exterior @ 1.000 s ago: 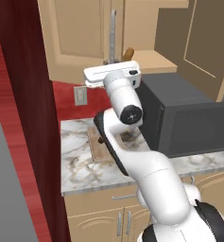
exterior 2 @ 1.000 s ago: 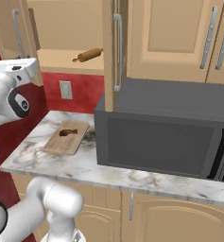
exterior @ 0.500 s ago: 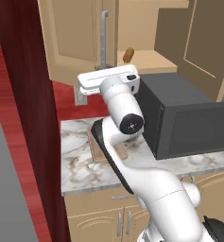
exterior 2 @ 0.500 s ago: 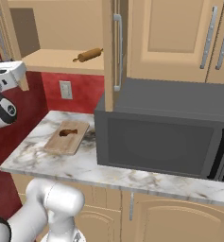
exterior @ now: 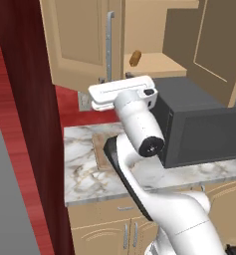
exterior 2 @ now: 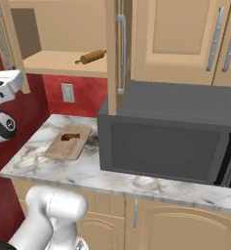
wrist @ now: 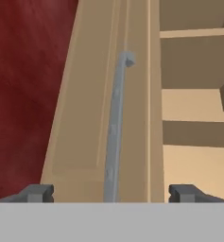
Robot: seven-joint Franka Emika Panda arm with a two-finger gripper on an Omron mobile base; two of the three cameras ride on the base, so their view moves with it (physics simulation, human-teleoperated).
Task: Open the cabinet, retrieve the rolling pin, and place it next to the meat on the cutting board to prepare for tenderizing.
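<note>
Claw released, jaws spread either side of door handle, not touching | meat seen on cutting board on tabletop | rolling pin lying on shelf of opened cabinet

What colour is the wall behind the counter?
Deep red wall, clearest in the right base view.

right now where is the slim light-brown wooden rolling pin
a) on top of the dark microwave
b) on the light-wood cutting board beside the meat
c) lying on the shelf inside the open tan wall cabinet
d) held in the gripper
c: the slim light-brown wooden rolling pin lies on the tan shelf of the open tan wall cabinet, while the light-wood cutting board carries just the small dark-brown meat.
</note>
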